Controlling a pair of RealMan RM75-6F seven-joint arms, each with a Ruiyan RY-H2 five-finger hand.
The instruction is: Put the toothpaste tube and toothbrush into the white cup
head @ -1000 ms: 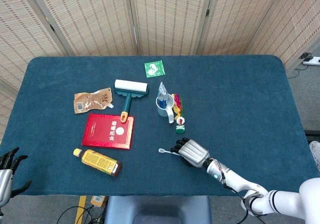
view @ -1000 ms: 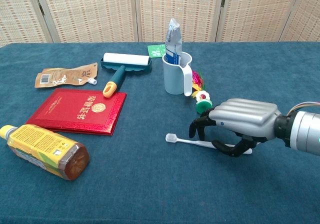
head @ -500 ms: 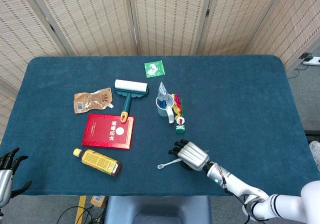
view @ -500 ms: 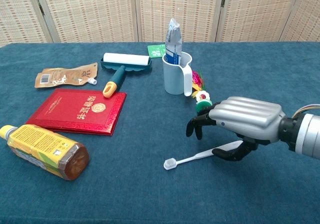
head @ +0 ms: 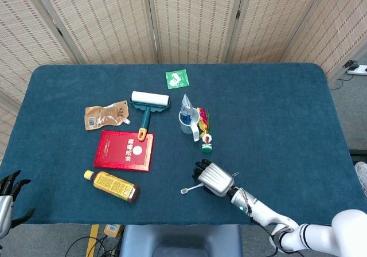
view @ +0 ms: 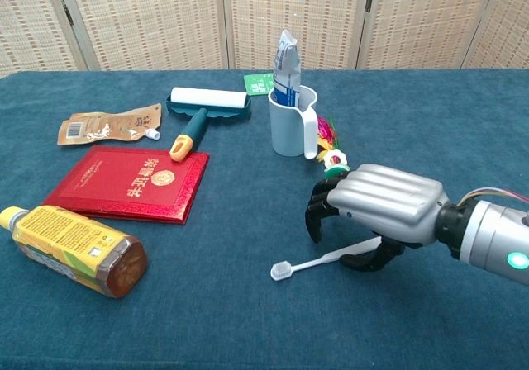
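The white cup (head: pixel 190 123) (view: pixel 289 130) stands upright mid-table with the toothpaste tube (head: pixel 185 102) (view: pixel 285 66) upright inside it. A white toothbrush (head: pixel 191 189) (view: pixel 317 261) lies flat on the blue cloth near the front edge, bristle head pointing left. My right hand (head: pixel 211 178) (view: pixel 382 207) arches over its handle end, fingers curved down and apart from the thumb, which touches the handle; the brush rests on the table. My left hand (head: pixel 11 195) hangs off the front left corner, fingers spread, holding nothing.
Beside the cup lies a colourful toy with a green cap (head: pixel 206 135) (view: pixel 334 160). To the left are a lint roller (head: pixel 147 105), a red booklet (head: pixel 125 150), an amber bottle (head: pixel 112 186) and a brown pouch (head: pixel 105 115). A green sachet (head: pixel 177 78) lies further back.
The toothbrush swung so its head points toward the front left, then stayed put. My right hand slid left along the handle, closer to the brush head. The left hand stayed still.
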